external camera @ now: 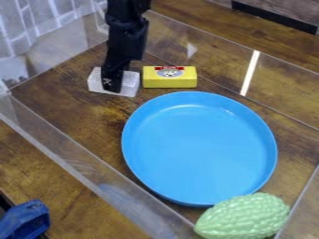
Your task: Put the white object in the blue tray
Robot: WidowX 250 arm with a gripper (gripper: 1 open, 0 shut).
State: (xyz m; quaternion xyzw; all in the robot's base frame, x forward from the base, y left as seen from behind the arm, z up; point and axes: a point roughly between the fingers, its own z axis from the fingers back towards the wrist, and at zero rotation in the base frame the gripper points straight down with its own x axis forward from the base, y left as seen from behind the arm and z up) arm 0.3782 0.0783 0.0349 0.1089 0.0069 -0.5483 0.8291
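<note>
- My gripper (116, 82) points almost straight down onto the white block (100, 81), at the far left of the table (75, 121), well to the upper left of the blue tray (200, 147).
- My black fingers (121, 84) sit low over the block and cover most of its top; only its left and right edges and a bit of its near side show past them.
- I cannot tell from this view whether my fingers stand apart around the block or press on its sides; their tips merge into one dark shape with a small white mark on it.
- The block lies flat on the wood, outside the tray and apart from its rim.
- A yellow box (169, 76) with a red label lies just beyond the tray's far rim, just beside my fingers on the tray side; I cannot tell whether it touches them.
- The tray has nothing in it; its raised rim runs all round.
- A green bumpy fruit (242, 217) sits at the tray's near right edge, its left side against or over the rim.
- Clear walls (62, 154) fence the table on the tray's near left and far side.
- A blue plastic object (22, 222) shows outside the clear wall, far off to the tray's lower left.
</note>
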